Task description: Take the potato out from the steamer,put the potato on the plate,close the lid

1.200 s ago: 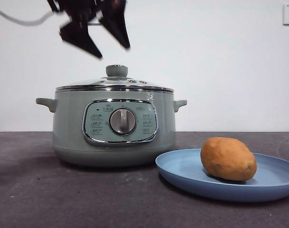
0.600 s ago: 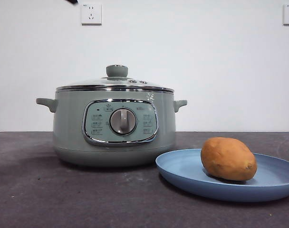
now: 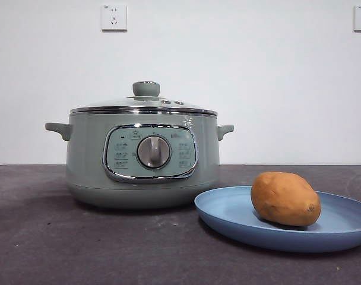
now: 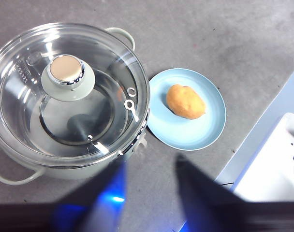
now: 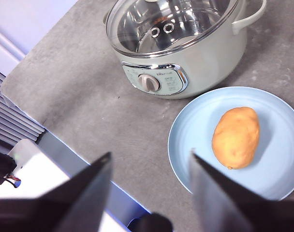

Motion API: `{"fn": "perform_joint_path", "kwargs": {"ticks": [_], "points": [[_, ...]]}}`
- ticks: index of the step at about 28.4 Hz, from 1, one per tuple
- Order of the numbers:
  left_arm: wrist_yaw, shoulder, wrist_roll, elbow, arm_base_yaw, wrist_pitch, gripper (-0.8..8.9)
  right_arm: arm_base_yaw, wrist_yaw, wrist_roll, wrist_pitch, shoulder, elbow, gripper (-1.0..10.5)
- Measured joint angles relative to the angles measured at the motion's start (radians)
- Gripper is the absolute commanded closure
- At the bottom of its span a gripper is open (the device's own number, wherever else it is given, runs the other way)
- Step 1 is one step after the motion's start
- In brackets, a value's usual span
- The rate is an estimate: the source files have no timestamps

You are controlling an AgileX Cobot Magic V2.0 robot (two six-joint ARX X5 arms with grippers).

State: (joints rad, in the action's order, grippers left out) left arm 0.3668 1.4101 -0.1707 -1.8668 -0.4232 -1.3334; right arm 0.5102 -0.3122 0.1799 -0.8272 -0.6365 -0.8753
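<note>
Grey table (image 3: 79, 237): lid (image 4: 69, 96) seated on steamer (image 3: 142, 157), potato (image 3: 285, 198) on plate (image 3: 228, 214). Left gripper (image 4: 149, 193) and right gripper (image 5: 149, 193) hover high, jaws spread, empty.

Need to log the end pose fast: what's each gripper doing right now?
Left gripper: open, empty, held high over the table beside the steamer.
Right gripper: open, empty, raised above the table edge near the plate.

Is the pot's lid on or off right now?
On. The lid sits level, its steel rim flush on the steamer all round.
</note>
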Motion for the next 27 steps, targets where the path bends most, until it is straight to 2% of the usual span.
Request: {"fn": "perform_joint_path", "kwargs": {"ticks": [27], "points": [[-0.009,-0.002,0.008,0.0,0.012,0.012,8.18,0.0,0.001,0.0,-0.002,0.0,0.0,9.5]]}}
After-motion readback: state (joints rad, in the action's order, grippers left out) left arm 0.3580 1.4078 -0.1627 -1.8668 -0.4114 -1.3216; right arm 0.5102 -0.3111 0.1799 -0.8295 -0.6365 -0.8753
